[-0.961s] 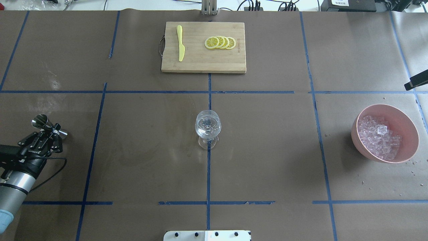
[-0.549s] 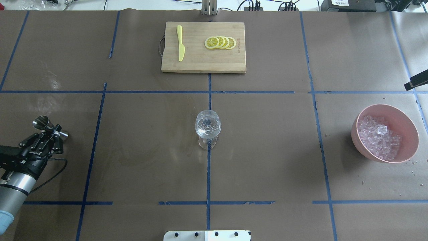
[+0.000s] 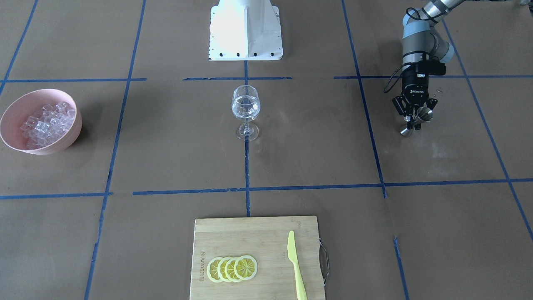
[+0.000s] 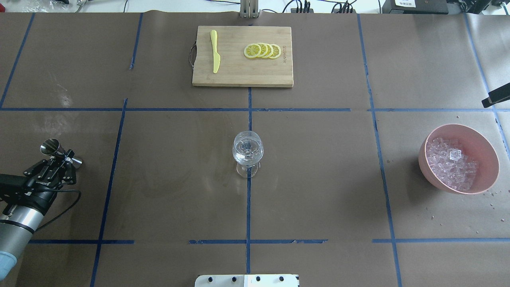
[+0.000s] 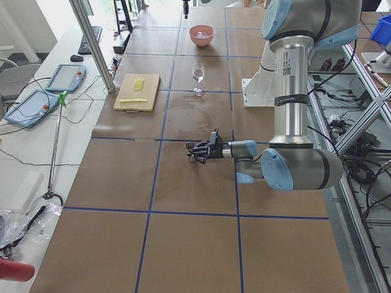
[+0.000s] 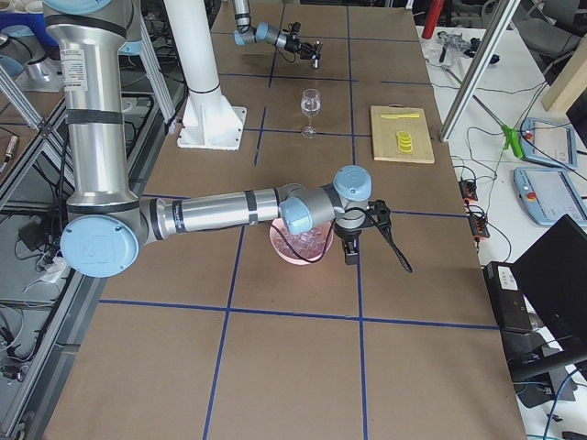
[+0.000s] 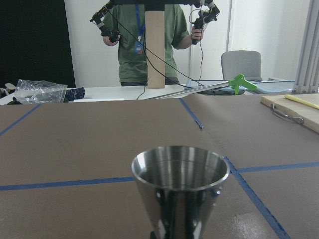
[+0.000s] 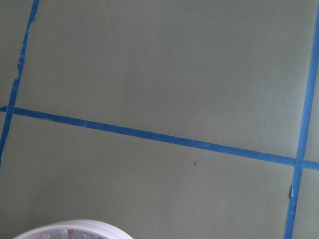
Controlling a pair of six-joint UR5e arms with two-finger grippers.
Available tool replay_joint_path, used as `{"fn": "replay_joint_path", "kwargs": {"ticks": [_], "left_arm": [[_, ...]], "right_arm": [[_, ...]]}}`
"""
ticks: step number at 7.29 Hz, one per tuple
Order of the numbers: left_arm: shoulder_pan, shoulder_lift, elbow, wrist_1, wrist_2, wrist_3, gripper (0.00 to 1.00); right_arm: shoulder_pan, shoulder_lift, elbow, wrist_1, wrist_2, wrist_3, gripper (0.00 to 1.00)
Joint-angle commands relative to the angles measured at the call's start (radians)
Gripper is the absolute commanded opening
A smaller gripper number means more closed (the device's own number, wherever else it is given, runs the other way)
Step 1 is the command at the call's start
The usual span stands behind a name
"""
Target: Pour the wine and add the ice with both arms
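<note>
The left tool [image 4: 65,156] is clenched on one jigger [image 4: 50,147] at the far left of the surface [image 4: 179,191], so pouring looks done, icing perhaps not. The one wine glass [image 4: 247,151] at the middle seems to hold clear liquid and perhaps a cube. One pink bowl [image 4: 487,157] at far right holds the ice [image 4: 450,164], a heap beyond counting. The right tool [image 6: 362,231] hangs beside the bowl; it is open and grips nothing

Overhead looks down from behind the base [image 4: 247,280], front view faces it; both share the glass [image 4: 247,151]. Side views run lengthwise; wrist cameras sit close.
</note>
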Motion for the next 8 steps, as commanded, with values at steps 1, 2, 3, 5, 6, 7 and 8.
{"fn": "replay_joint_path", "kwargs": {"ticks": [1, 2, 3, 5, 6, 7, 8], "left_arm": [[0.000, -0.001, 0.000, -0.001, -0.001, 0.002, 0.43], [0.001, -0.001, -0.001, -0.003, -0.001, 0.002, 0.53], [0.001, -0.001, -0.001, -0.003, -0.001, 0.002, 0.62], [0.000, 0.001, -0.005, -0.006, -0.002, 0.008, 0.80], [0.000, 0.004, -0.006, -0.010, -0.028, 0.015, 0.89], [-0.003, 0.022, -0.018, -0.010, -0.075, 0.034, 0.92], [-0.003, 0.057, -0.071, -0.010, -0.123, 0.095, 0.95]], "right_arm": [[0.000, 0.000, 0.000, 0.000, 0.000, 0.001, 1.00], [0.000, 0.000, 0.000, 0.000, 0.000, 0.001, 1.00], [0.000, 0.000, 0.000, 0.000, 0.000, 0.001, 1.00], [0.000, 0.000, 0.000, 0.000, 0.000, 0.001, 1.00], [0.000, 0.000, 0.000, 0.000, 0.000, 0.001, 1.00], [0.000, 0.000, 0.000, 0.000, 0.000, 0.001, 1.00], [-0.002, 0.000, 0.000, 0.000, 0.000, 0.002, 1.00]]}}
